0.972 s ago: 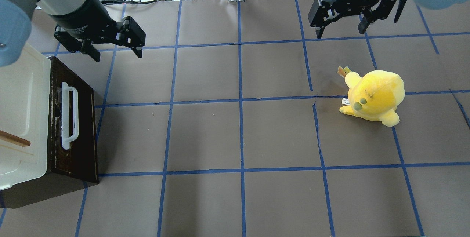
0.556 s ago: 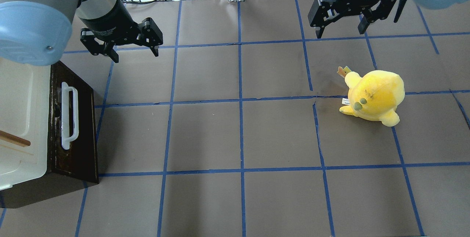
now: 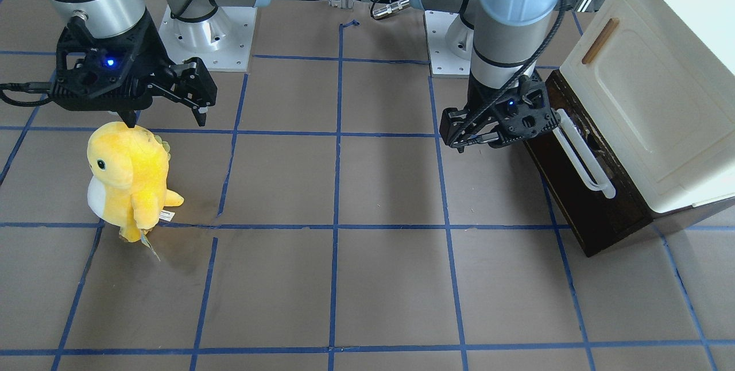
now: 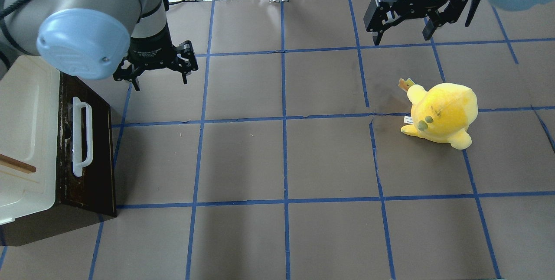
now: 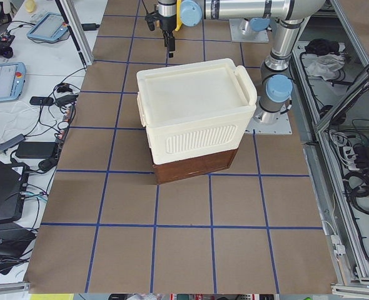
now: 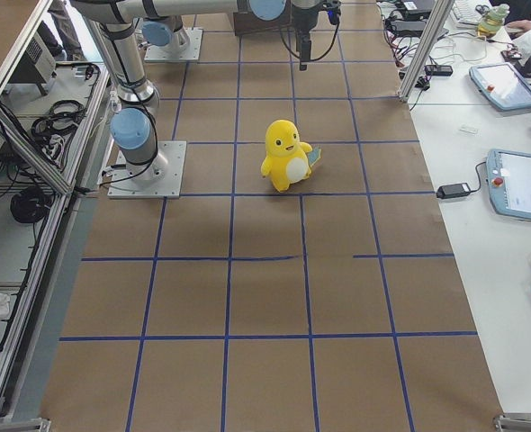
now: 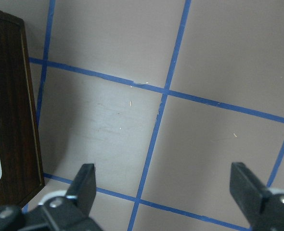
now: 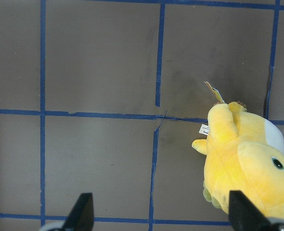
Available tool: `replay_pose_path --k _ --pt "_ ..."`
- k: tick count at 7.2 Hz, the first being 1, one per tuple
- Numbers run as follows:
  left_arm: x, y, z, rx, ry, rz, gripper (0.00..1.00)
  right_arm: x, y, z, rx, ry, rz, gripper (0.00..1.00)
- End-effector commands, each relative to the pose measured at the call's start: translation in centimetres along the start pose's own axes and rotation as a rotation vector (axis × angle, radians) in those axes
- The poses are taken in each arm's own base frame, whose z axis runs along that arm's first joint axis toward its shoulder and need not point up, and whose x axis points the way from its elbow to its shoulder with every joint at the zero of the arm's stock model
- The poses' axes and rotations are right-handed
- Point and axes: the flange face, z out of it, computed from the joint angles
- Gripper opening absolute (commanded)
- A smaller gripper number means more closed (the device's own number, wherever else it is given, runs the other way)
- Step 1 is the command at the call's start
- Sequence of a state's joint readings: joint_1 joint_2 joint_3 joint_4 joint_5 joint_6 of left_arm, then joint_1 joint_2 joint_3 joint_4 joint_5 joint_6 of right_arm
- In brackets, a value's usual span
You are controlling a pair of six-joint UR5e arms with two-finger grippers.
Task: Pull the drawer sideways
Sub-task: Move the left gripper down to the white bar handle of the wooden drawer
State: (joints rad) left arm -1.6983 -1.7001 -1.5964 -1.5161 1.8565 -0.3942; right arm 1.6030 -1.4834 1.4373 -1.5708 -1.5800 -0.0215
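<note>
The dark brown drawer (image 4: 99, 158) with its long white bar handle (image 4: 80, 137) sits shut under the cream-white cabinet (image 4: 26, 132) at the table's left edge. It also shows in the front view (image 3: 585, 204) and at the left edge of the left wrist view (image 7: 9, 110). My left gripper (image 4: 160, 83) is open and empty, above the table just beyond the drawer's far corner, apart from the handle (image 3: 580, 155). My right gripper (image 4: 402, 39) is open and empty at the far right.
A yellow plush toy (image 4: 442, 113) stands on the right half of the table, just in front of the right gripper (image 3: 166, 123). It also shows in the right wrist view (image 8: 248, 163). The brown table (image 4: 282, 163) has blue tape grid lines.
My left arm has swung to the right and lowered, and its gripper has turned, staying open. The right arm, the drawer and the plush toy have not moved.
</note>
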Motion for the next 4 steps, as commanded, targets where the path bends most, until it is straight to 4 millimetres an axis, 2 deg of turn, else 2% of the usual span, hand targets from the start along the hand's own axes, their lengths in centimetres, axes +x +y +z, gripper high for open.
replay_pose_path --k 1,3,4 --pt "1.6 -1.0 5.3 -0.039 -0.241 0.070 1.00 0.0 0.0 0.0 0.000 0.000 0.000 1.00" --pt "1.4 -0.5 13.9 -0.074 -0.588 0.207 1.00 0.0 0.0 0.0 0.000 0.000 0.000 1.00" --pt "1.5 -0.3 15.7 -0.092 -0.648 0.244 1.00 0.0 0.0 0.0 0.000 0.000 -0.001 1.00"
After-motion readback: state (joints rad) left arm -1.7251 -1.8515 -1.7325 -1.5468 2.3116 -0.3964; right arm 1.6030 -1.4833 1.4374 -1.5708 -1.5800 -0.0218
